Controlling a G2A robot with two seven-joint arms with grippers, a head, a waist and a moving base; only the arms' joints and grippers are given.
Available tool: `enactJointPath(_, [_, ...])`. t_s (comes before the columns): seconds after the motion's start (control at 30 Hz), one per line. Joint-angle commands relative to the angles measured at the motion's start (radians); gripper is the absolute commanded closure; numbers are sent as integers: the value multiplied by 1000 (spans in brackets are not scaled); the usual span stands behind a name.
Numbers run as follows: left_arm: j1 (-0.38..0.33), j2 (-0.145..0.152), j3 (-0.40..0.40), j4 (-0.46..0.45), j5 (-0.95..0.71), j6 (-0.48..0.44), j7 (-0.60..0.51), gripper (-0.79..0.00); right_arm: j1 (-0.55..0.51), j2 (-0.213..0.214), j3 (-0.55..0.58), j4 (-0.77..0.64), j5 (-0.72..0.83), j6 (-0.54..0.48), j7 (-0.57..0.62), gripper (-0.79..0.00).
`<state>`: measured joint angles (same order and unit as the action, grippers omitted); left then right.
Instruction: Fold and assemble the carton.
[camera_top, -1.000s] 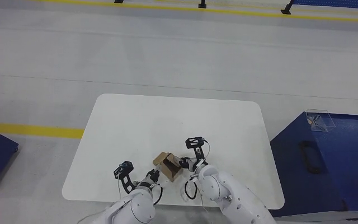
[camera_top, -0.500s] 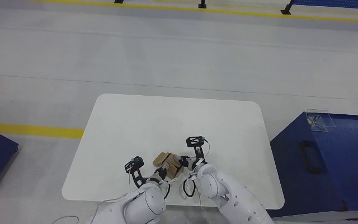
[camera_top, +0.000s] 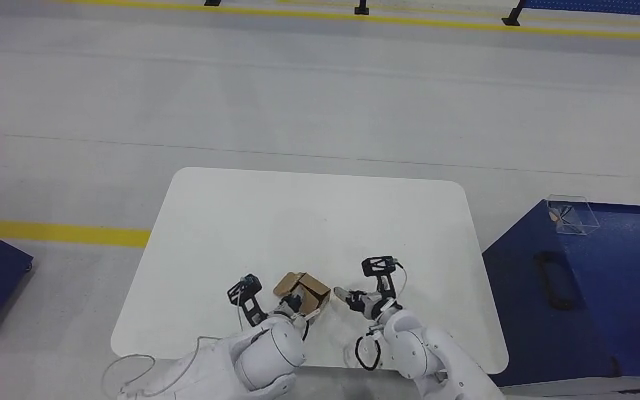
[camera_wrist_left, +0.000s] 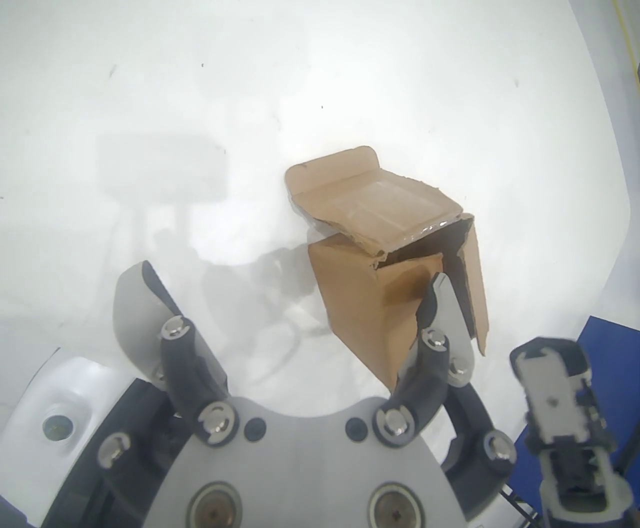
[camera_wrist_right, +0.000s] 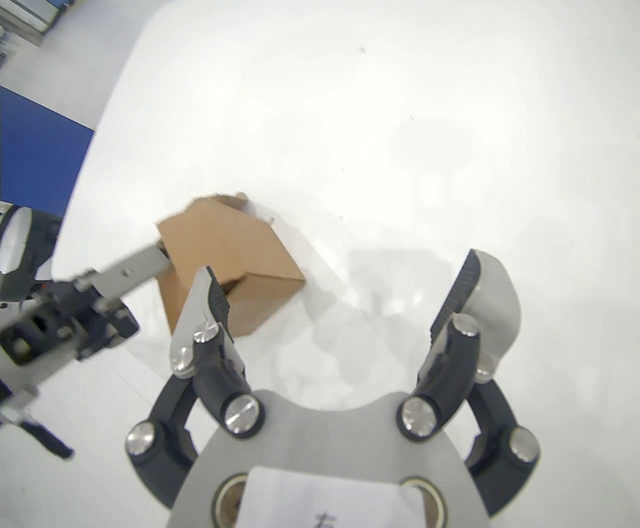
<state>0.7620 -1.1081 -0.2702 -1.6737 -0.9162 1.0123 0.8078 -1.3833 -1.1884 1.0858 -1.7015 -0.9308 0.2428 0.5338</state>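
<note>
Both jaws spread wide, carton (camera_top: 302, 291) on white table (camera_top: 300, 210), grey floor (camera_top: 300, 90), yellow lines (camera_top: 70, 234)

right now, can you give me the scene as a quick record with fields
carton: brown cardboard carton, on the table near the robot's edge, body squared up, end flaps open
left claw: left claw open, one finger against the carton's open end
right claw: right claw open, beside the carton, holding nothing
surface: white rounded table
task state: unfinished, flaps not yet tucked
</note>
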Motion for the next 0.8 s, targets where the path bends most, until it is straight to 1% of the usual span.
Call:
enactJointPath(0.0, [-7,2,-4,-1,-4,0,0,-785,-13,3,5,-10,-29,7,49,-785])
enactJointPath(0.1, [-2,9,-24,-13,3,0,0,-785,6,-3,-22,24,-48,14,62,-785])
enactJointPath(0.23, [36,22,-105,-47,29,0,0,-785,74,-26,-87,108,-30,20,41,-785])
enactJointPath(0.3, [80,28,-166,-93,50,-4,4,-785,114,-41,-112,154,12,32,35,-785])
enactJointPath(0.4, [170,36,-250,-172,86,-31,31,-785,165,-62,-147,217,48,42,-2,-785])
enactJointPath(0.5, [257,39,-313,-245,118,-50,50,-785,217,-82,-178,283,41,74,-59,-785])
enactJointPath(0.57, [306,36,-349,-288,115,-58,58,-785,251,-96,-194,318,64,78,-82,-785])
enactJointPath(0.67, [365,25,-403,-341,62,-86,86,-785,297,-116,-211,365,108,63,-117,-785])
enactJointPath(0.7, [376,22,-420,-346,37,-96,96,-785,310,-122,-218,380,121,54,-129,-785])
enactJointPath(0.77, [376,22,-420,-346,37,-96,96,-785,333,-134,-229,414,127,58,-157,-785])
